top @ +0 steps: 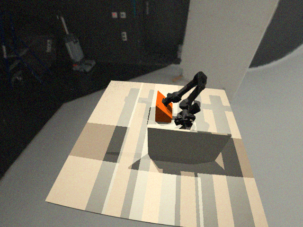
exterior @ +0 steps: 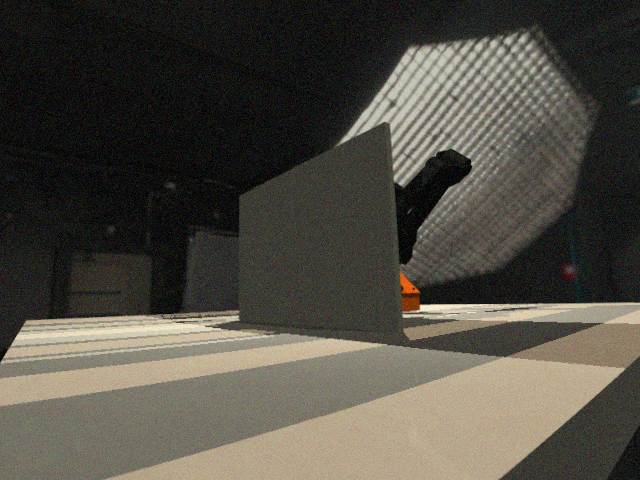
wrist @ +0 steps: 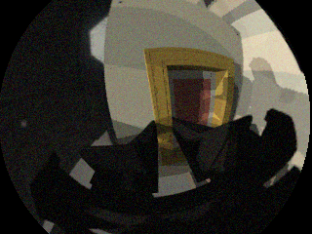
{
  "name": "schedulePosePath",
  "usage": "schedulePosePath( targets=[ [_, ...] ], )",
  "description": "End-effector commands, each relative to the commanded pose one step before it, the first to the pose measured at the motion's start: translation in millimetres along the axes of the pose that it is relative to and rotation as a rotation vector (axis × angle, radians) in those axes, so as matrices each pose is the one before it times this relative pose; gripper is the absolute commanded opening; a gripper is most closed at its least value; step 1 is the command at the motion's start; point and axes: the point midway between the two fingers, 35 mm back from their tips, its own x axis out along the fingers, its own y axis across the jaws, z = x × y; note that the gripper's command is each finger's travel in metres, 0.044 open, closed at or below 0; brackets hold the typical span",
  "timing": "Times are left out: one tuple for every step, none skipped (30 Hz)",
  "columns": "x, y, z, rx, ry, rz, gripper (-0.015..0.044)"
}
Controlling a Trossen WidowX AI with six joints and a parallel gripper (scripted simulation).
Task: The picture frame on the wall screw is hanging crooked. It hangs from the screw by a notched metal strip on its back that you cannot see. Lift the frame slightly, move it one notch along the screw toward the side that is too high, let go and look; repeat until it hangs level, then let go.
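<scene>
The gold picture frame (wrist: pixel 159 90) with a dark red picture hangs against the grey upright panel (top: pixel 185 145) (exterior: pixel 315 248) (wrist: pixel 128 85) in the wrist view. Its top edge slopes down to the right there, but the angled, curved view does not let me tell whether it is level. My gripper (wrist: pixel 162 122) is shut on the frame's lower left part in that view. The fingers cover part of the bottom rail. The screw and the notched strip are hidden. The panel shows its back in the top and exterior views; it hides the frame and the gripper's tips in the exterior view.
An orange wedge-shaped base (top: pixel 160 107) (exterior: pixel 411 301) carries the arm beside the panel. The arm (top: pixel 200 80) (exterior: pixel 431 180) arches over to the panel's front side. The striped table top (top: pixel 80 180) (exterior: pixel 258 428) bears shadows.
</scene>
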Motion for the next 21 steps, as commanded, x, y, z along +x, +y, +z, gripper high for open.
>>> schedulePosePath(
  targets=[
    [0.09,0.44,0.61,0.0018,-0.00478,0.00987,0.0],
    [0.0,-0.33,-0.05,0.0,0.0,0.0,0.0],
    [0.0,-0.33,-0.05,0.0,0.0,0.0,0.0],
    [0.0,-0.33,-0.05,0.0,0.0,0.0,0.0],
    [0.0,-0.33,-0.05,0.0,0.0,0.0,0.0],
    [0.0,-0.33,-0.05,0.0,0.0,0.0,0.0],
    [0.0,-0.33,-0.05,0.0,0.0,0.0,0.0],
    [0.0,-0.33,-0.05,0.0,0.0,0.0,0.0],
    [0.0,-0.33,-0.05,0.0,0.0,0.0,0.0],
    [0.0,-0.33,-0.05,0.0,0.0,0.0,0.0],
    [0.0,-0.33,-0.05,0.0,0.0,0.0,0.0],
    [0.0,-0.33,-0.05,0.0,0.0,0.0,0.0],
    [0.0,-0.33,-0.05,0.0,0.0,0.0,0.0],
    [0.0,-0.33,-0.05,0.0,0.0,0.0,0.0],
    [-0.01,-0.33,-0.05,0.0,0.0,0.0,0.0],
    [-0.01,-0.33,-0.05,0.0,0.0,0.0,0.0],
    [-0.01,-0.33,-0.05,0.0,0.0,0.0,0.0],
    [-0.01,-0.33,-0.05,0.0,0.0,0.0,0.0],
    [-0.01,-0.33,-0.05,0.0,0.0,0.0,0.0],
    [-0.01,-0.33,-0.05,0.0,0.0,0.0,0.0],
    [-0.02,0.04,-0.14,-0.0004,0.00092,-0.00132,0.0]
  ],
)
